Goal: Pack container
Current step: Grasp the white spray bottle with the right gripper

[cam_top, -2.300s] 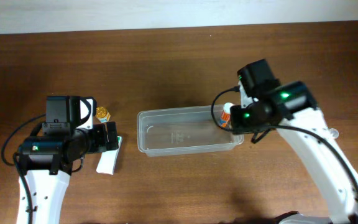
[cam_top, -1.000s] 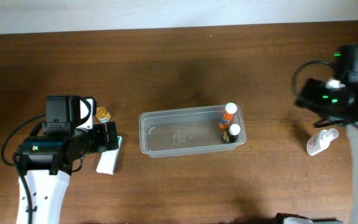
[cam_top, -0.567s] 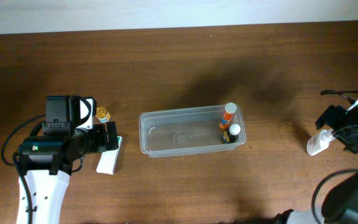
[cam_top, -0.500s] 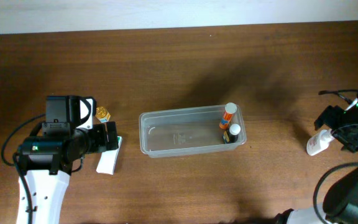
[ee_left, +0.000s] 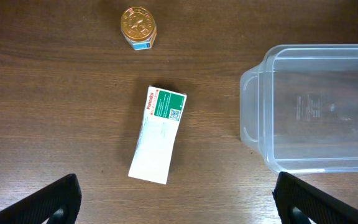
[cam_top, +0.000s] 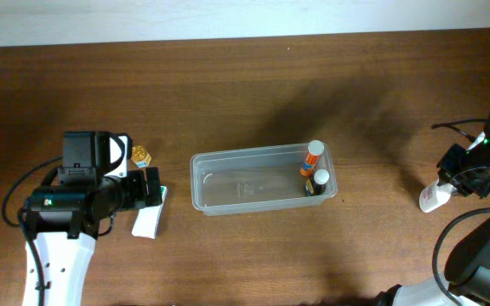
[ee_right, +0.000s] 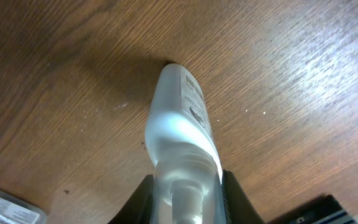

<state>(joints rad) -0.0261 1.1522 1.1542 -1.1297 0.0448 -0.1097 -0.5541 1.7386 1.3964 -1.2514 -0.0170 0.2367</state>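
The container (cam_top: 228, 183) is a clear shallow tub at the table's middle, also in the left wrist view (ee_left: 253, 124). An orange bottle (cam_top: 312, 156) and a dark bottle with a white cap (cam_top: 317, 182) stand at its right end. My right gripper (cam_top: 461, 177) is at the far right edge. Its fingers (ee_right: 185, 202) are shut on the neck of a white bottle with a clear top (ee_right: 182, 118), which stands on the table (cam_top: 433, 197). My left gripper (cam_top: 147, 187) is open and empty above a white and green box (ee_left: 158, 134).
A small gold-topped jar (ee_left: 137, 27) sits on the table beyond the box, also in the overhead view (cam_top: 140, 155). The box lies left of the container (cam_top: 149, 221). The right arm's cable loops near the table's right edge.
My right arm has left the container, swung to the far right edge and come down onto the white bottle. The two bottles stay in the container. The left arm has not moved.
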